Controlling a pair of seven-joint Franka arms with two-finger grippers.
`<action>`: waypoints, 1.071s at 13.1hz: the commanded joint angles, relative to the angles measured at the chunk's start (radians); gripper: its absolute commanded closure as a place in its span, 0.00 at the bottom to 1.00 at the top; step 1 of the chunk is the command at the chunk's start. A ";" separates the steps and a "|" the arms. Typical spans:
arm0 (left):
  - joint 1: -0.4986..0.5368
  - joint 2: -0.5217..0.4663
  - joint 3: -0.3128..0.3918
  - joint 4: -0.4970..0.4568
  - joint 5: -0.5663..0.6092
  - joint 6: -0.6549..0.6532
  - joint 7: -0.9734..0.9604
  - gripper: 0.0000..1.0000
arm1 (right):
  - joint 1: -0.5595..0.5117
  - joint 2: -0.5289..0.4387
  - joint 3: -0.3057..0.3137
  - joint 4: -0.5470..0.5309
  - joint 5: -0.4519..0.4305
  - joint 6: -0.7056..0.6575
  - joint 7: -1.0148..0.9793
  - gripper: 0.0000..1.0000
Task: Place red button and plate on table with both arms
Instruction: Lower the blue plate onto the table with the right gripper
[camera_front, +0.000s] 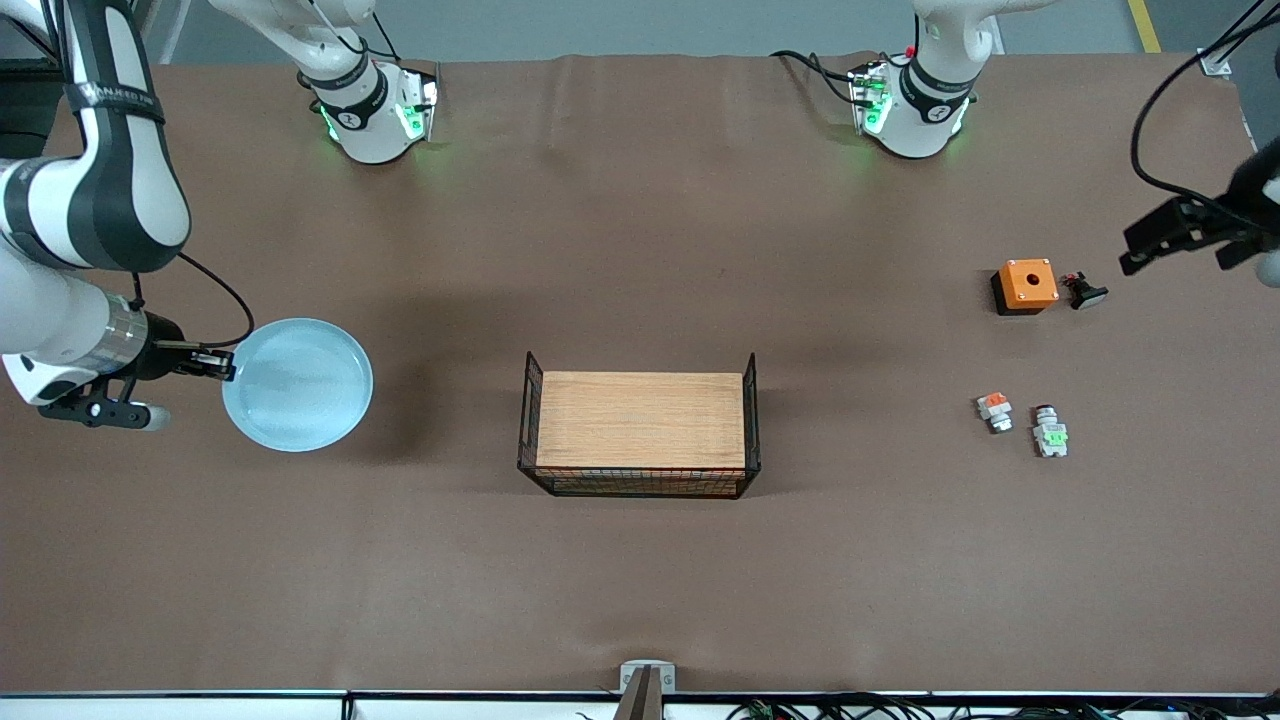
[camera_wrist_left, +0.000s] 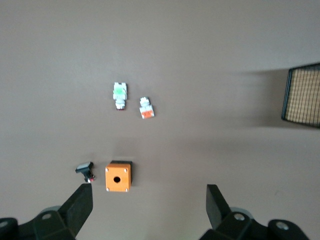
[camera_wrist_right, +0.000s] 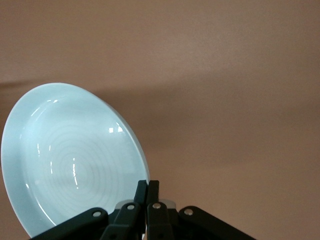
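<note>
- Right gripper (camera_front: 222, 366): fingers pinched tight on rim of plate (camera_front: 298, 384), at right arm's end of table (camera_front: 640, 580).
- Left gripper (camera_wrist_left: 149, 200): jaws spread wide, empty, above orange box (camera_front: 1026, 285).
- Red button (camera_front: 1050, 433): on table, beside orange-topped block (camera_front: 994, 409).

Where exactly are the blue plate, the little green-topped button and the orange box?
pale-blue plate (camera_front: 298, 384): front view, middle of its dish.
green-topped button (camera_front: 1050, 434): front view, on its green top.
orange box (camera_wrist_left: 118, 177): left wrist view, top face beside the hole.

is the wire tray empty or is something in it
Empty: the wire tray shows only its bare wooden floor in the front view.
</note>
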 joint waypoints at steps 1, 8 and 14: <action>-0.040 -0.080 0.041 -0.094 -0.040 0.009 0.000 0.00 | -0.057 0.058 0.019 -0.004 0.015 0.069 -0.047 1.00; -0.071 -0.094 0.034 -0.117 -0.038 0.009 -0.004 0.00 | -0.133 0.210 0.020 -0.003 0.017 0.185 -0.170 1.00; -0.073 -0.080 0.015 -0.116 -0.037 0.007 -0.035 0.00 | -0.156 0.302 0.020 -0.003 0.017 0.283 -0.202 1.00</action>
